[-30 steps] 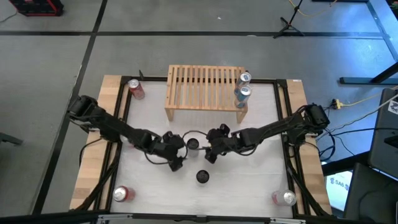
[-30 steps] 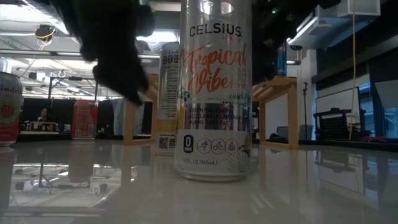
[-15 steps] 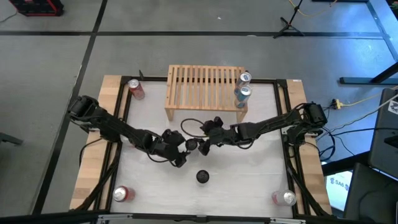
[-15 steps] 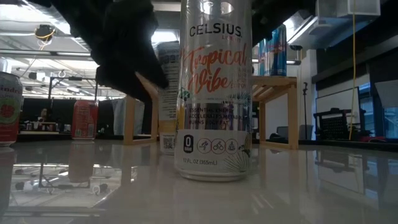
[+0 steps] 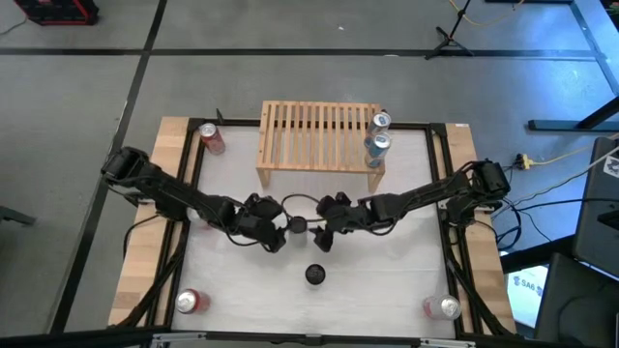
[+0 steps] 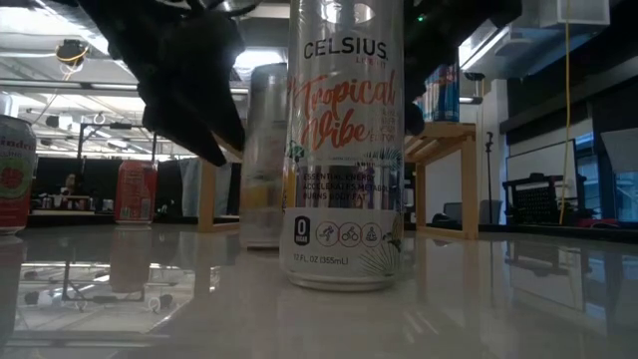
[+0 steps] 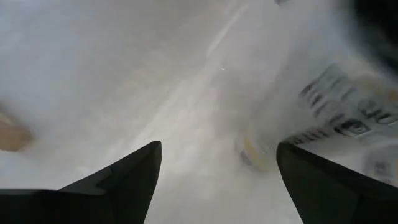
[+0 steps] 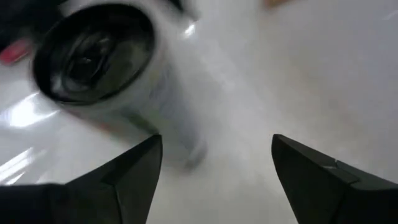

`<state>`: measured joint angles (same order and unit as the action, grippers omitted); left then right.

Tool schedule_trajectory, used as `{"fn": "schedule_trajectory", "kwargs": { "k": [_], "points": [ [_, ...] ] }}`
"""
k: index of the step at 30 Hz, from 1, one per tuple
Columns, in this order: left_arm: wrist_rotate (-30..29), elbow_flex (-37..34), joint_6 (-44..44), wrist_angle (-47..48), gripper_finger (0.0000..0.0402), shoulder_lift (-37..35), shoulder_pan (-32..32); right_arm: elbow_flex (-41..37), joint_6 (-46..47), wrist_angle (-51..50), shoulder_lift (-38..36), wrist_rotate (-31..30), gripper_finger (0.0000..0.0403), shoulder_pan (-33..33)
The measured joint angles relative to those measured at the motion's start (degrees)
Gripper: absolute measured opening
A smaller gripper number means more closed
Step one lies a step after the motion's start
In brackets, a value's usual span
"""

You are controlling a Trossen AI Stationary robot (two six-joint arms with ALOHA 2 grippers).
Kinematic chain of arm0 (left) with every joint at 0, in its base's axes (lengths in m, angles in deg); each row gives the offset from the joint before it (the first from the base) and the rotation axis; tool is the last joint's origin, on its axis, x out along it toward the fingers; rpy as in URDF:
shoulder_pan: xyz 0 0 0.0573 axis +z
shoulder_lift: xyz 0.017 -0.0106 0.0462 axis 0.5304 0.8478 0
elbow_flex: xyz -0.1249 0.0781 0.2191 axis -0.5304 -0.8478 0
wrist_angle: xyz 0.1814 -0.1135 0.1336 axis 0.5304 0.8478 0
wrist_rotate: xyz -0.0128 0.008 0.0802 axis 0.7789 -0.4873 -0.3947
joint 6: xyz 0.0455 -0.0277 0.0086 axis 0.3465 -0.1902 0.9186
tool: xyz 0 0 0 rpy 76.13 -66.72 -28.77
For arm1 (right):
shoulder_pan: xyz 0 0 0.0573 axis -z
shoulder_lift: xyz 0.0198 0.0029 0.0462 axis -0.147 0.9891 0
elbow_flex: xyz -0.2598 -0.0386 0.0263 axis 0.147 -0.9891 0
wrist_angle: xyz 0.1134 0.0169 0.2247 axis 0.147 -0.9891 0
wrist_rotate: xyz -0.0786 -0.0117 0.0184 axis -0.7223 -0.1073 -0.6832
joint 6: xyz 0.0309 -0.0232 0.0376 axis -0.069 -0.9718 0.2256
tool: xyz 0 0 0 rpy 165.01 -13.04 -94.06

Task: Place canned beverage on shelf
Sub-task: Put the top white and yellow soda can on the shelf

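Note:
A silver can (image 5: 298, 224) stands upright on the white table between my two grippers. It also shows in the left wrist view (image 7: 323, 118) and the right wrist view (image 8: 106, 68). My left gripper (image 5: 279, 234) (image 7: 217, 165) is open just left of it. My right gripper (image 5: 324, 235) (image 8: 214, 158) is open just right of it. In both wrist views the can stands off to one side of the fingers, not between them. The light-wood shelf (image 5: 319, 140) stands at the far side, with two blue cans (image 5: 376, 135) on its right end.
A white Celsius can (image 5: 315, 275) (image 6: 346, 150) stands near the front, close in front of both grippers. A red can (image 5: 210, 137) stands at the far left, another red can (image 5: 187, 302) at the near left, and a silver can (image 5: 443, 307) at the near right.
My left gripper has shifted a little toward the far edge and has turned at the wrist beside the silver can. My right gripper swung toward the can and came back. Both have stayed open.

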<state>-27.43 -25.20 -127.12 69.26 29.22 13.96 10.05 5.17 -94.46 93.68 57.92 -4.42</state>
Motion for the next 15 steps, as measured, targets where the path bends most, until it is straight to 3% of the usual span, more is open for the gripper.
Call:
{"fn": "schedule_trajectory", "kwargs": {
  "k": [9,15],
  "points": [
    [2.2,0.0,1.0,0.4,0.0318,0.0,1.2,1.0,-3.1,-2.0,0.2,2.0,0.0294,-1.8],
    [6.7,0.0,2.1,2.1,0.0318,-0.6,-0.9,7.1,-8.1,-8.4,-0.4,4.2,0.0294,-1.8]
  ]
}}
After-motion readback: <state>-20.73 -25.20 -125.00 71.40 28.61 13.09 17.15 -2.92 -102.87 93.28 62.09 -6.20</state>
